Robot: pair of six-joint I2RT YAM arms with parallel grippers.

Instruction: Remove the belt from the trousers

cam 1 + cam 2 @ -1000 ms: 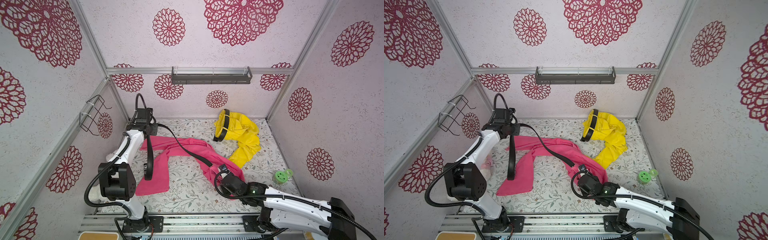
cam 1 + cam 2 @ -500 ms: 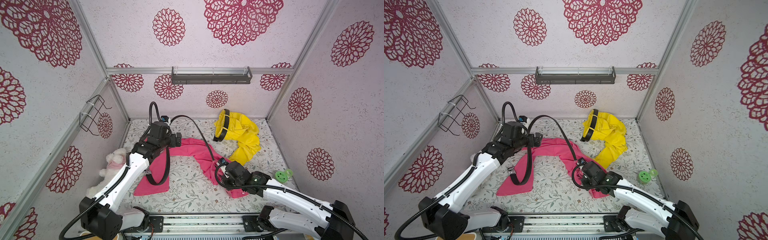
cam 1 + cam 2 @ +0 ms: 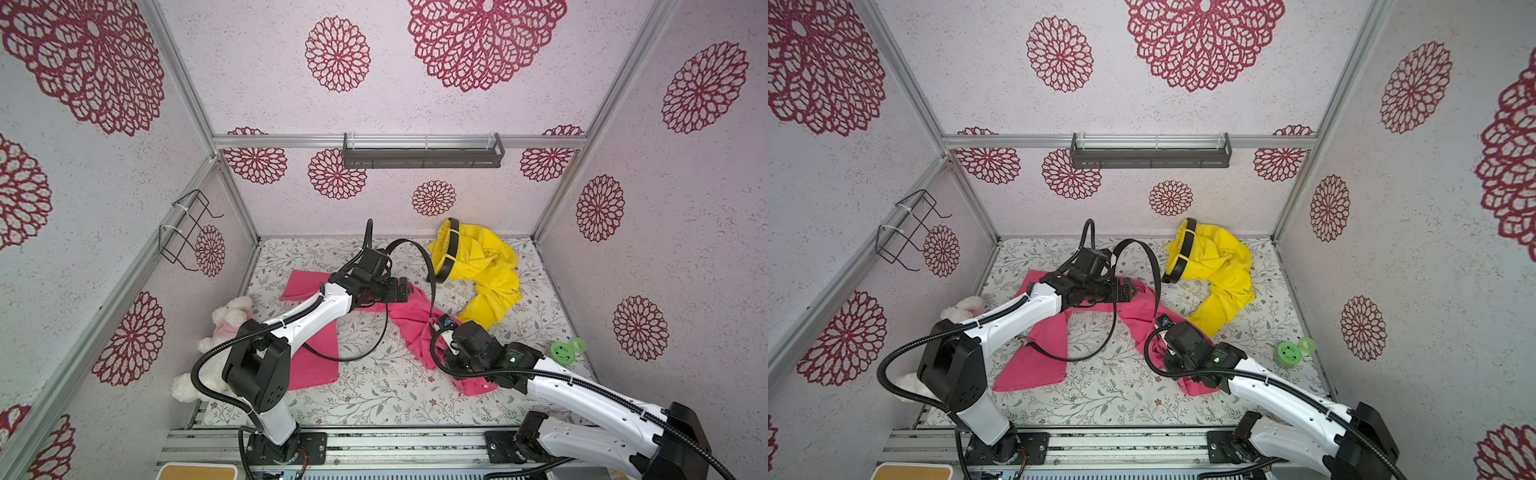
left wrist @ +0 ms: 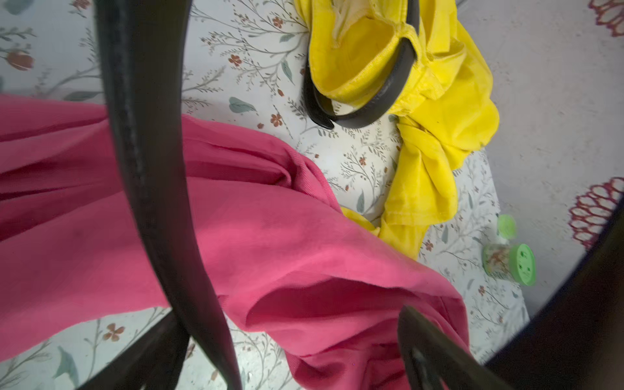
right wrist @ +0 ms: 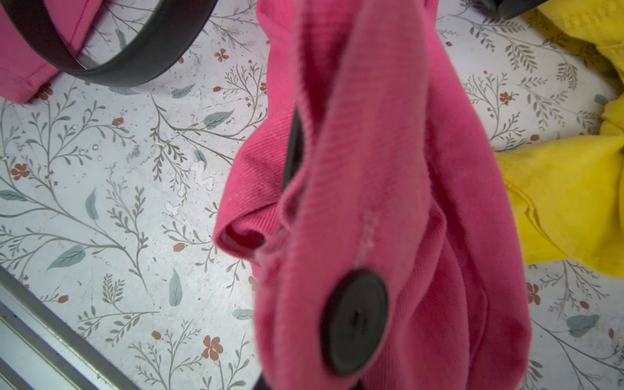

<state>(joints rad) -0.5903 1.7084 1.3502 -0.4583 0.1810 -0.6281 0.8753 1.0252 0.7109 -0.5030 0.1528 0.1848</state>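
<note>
The pink trousers [image 3: 309, 361] [image 3: 1034, 365] lie spread across the floral table. Their black belt [image 3: 432, 274] [image 3: 1156, 274] arches up over my left wrist and loops down onto the table [image 3: 374, 349]. My left gripper [image 3: 405, 291] [image 3: 1129, 289] [image 4: 287, 364] hangs open above the pink cloth. In the left wrist view the belt [image 4: 158, 189] runs loose just inside one finger [image 4: 145, 358]. My right gripper [image 3: 446, 332] [image 3: 1167, 328] is shut on the trousers' waistband [image 5: 388, 202] by the black button [image 5: 354, 320]. A dark strip of belt [image 5: 293, 148] still shows inside that waistband.
Yellow trousers [image 3: 486, 270] with their own black belt [image 3: 451, 249] lie at the back right. A white plush toy [image 3: 228, 320] sits at the left edge. A green jar [image 3: 561, 351] stands at the right. A wire rack [image 3: 187, 232] and a shelf [image 3: 422, 151] hang on the walls.
My left arm has swung from the back left corner to the middle, and its gripper has opened and let go of the belt. My right gripper has pulled the waistband slightly back.
</note>
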